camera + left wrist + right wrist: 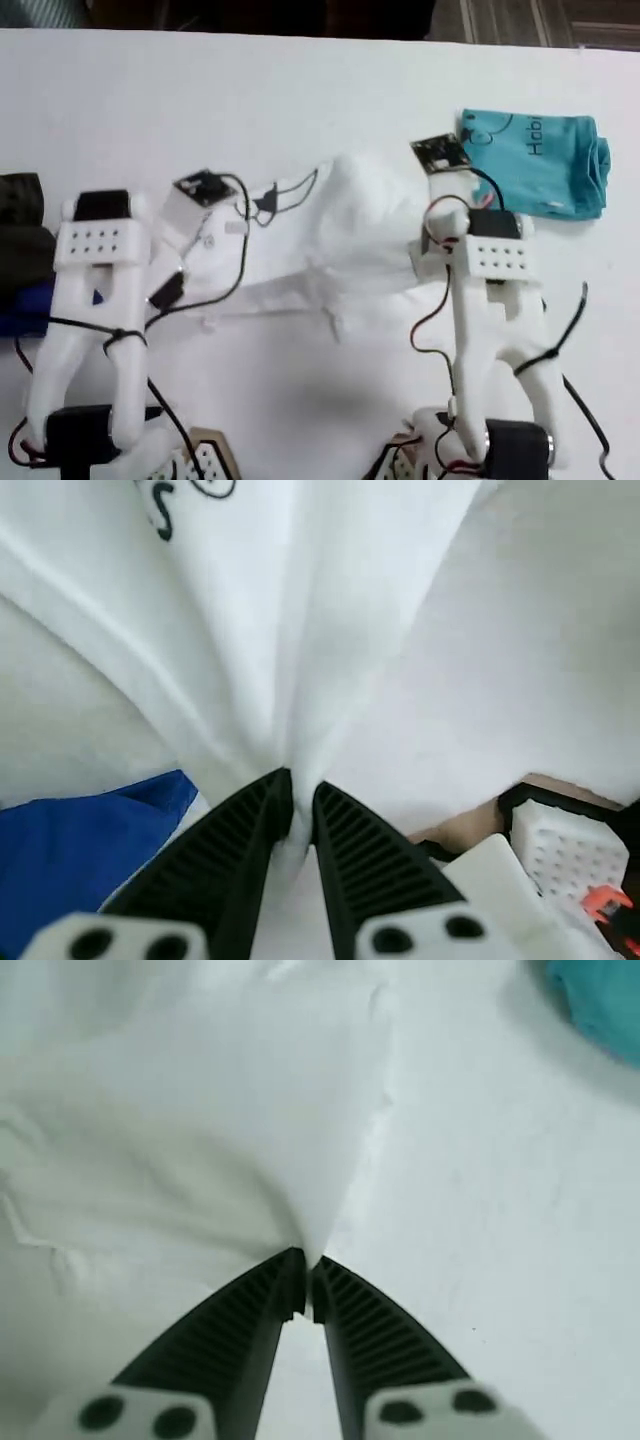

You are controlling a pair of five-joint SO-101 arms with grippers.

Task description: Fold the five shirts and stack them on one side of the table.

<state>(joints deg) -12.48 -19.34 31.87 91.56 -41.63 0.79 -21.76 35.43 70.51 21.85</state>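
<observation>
Two grippers pinch the same white shirt point(350, 235). The left gripper point(300, 798) is almost shut, with a thin fold of cloth squeezed between its black fingers. The right gripper point(305, 1268) is almost shut too, on a pointy corner of the shirt. The white shirt lies crumpled in the middle of the table point(150, 110), between the two arms. A folded teal shirt point(535, 160) sits at about 2 o'clock, just beside the right arm. A blue shirt point(15, 300) and a dark cloth point(20, 225) lie at 9 o'clock.

I think the shirt could slip out, since each gripper holds just a small bit of it. If the arms pull apart too hard, a corner may pop free. A loose black wire point(240, 250) hangs over the shirt and could catch it. A swing toward 2 o'clock might bump the teal shirt and undo its fold.

The table is smooth and white, so cloth should slide easily. Past its far edge, at 12 o'clock, the floor looks dark.
</observation>
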